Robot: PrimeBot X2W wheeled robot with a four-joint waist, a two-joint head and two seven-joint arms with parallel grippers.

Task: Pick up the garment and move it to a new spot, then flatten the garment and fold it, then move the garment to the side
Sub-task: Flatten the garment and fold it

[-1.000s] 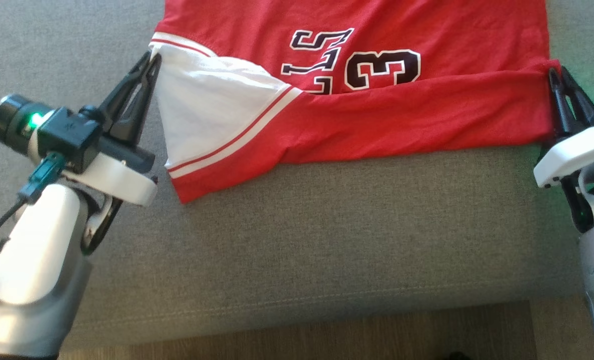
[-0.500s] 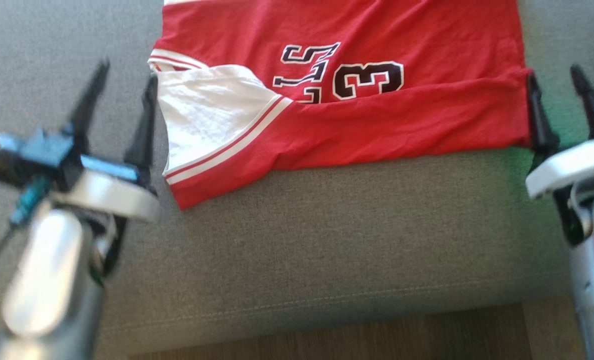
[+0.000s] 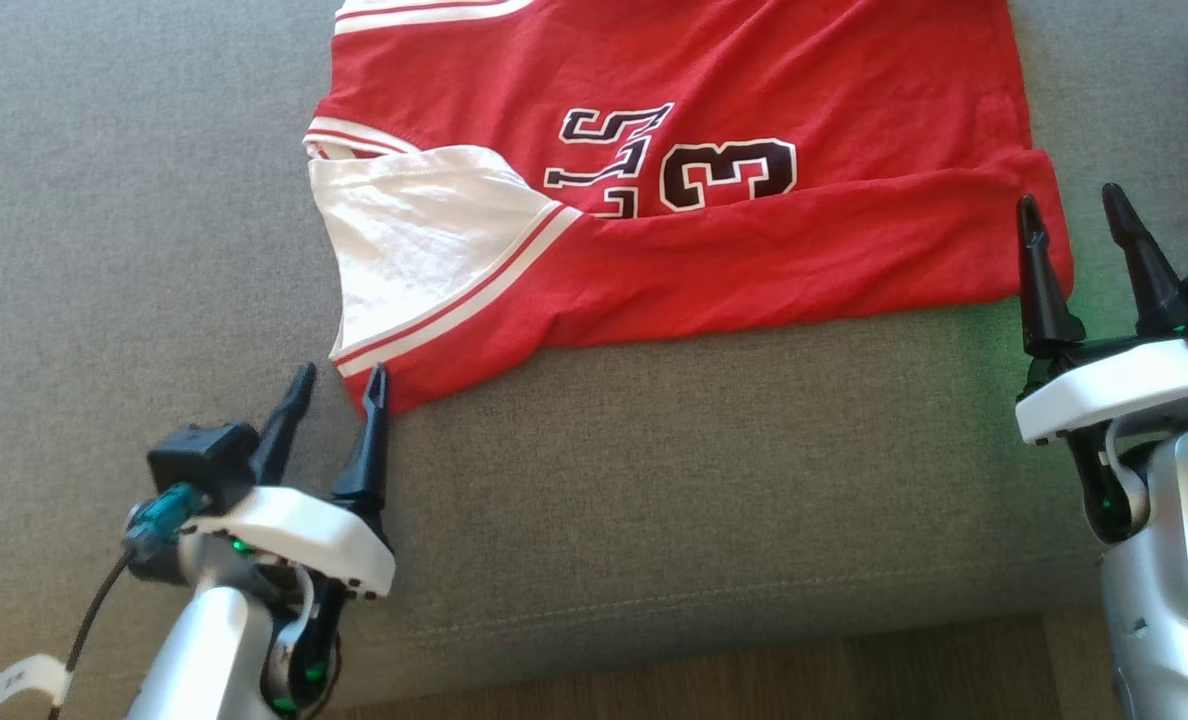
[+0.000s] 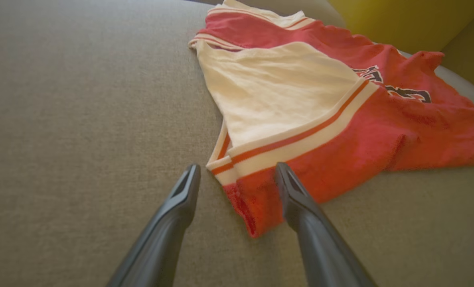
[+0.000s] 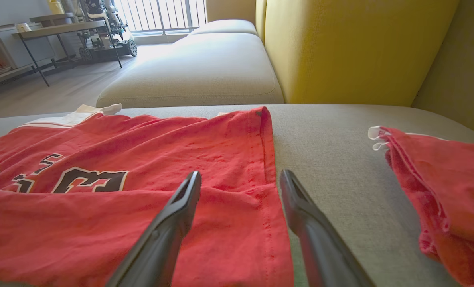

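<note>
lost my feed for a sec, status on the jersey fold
Left gripper and right gripper: jaws open, holding nothing. Jersey flat on grey cushion, near edge folded over. Second red garment off to the right, apart from it.

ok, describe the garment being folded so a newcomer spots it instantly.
Start at the grey sofa seat in front of the yellow backrest. The jersey lies spread on it. Unlike the other red garment bunched to its right, it has a white panel and black numerals.
</note>
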